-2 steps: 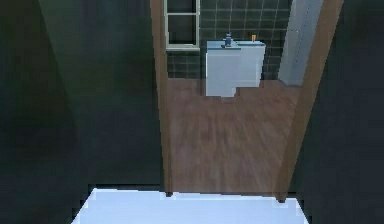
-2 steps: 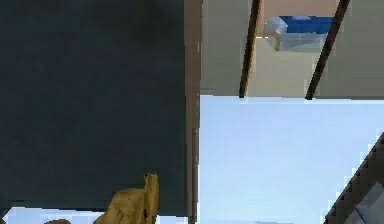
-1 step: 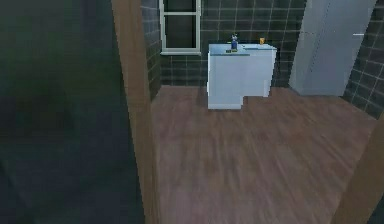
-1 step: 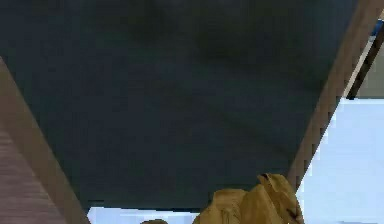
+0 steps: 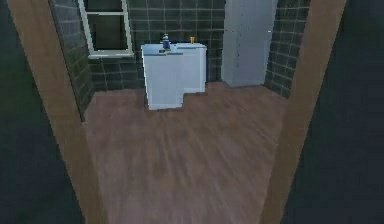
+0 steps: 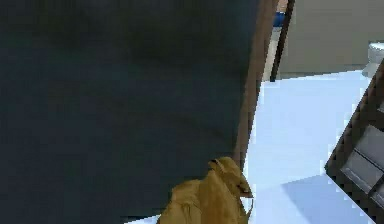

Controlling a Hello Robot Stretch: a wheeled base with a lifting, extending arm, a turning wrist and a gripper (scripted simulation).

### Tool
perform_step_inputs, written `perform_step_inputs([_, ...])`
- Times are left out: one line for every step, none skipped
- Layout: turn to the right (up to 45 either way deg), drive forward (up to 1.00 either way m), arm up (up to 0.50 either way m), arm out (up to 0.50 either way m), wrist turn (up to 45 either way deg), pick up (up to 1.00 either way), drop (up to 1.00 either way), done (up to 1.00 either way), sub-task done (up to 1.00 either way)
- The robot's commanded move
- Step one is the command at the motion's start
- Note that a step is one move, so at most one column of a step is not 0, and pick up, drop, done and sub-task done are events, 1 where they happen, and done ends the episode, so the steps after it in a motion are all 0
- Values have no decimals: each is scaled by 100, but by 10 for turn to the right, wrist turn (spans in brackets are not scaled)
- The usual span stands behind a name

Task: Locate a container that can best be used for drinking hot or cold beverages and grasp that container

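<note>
Through a wooden doorway in the forward view I see a room with dark tiled walls. Two white cabinets [image 5: 165, 78] stand side by side against the far wall. On top of them sit small things: a bluish blob [image 5: 165, 41] and a small yellowish blob [image 5: 192, 41]. Their shapes are too small to tell whether either is a drinking container.
Door posts stand at the forward view's left [image 5: 55, 100] and right [image 5: 300, 120], with wood floor [image 5: 190, 150] beyond. A window [image 5: 105, 25] and a tall white unit [image 5: 247, 42] line the far wall. The arm side view has a dark wall [image 6: 120, 100], a crumpled yellow thing [image 6: 208, 195], pale floor [image 6: 300, 120] and dark furniture [image 6: 362, 150].
</note>
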Motion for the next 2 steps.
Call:
perform_step_inputs([0,100,0,0,0,0,0,0,0])
perform_step_inputs([0,100,0,0,0,0,0,0,0])
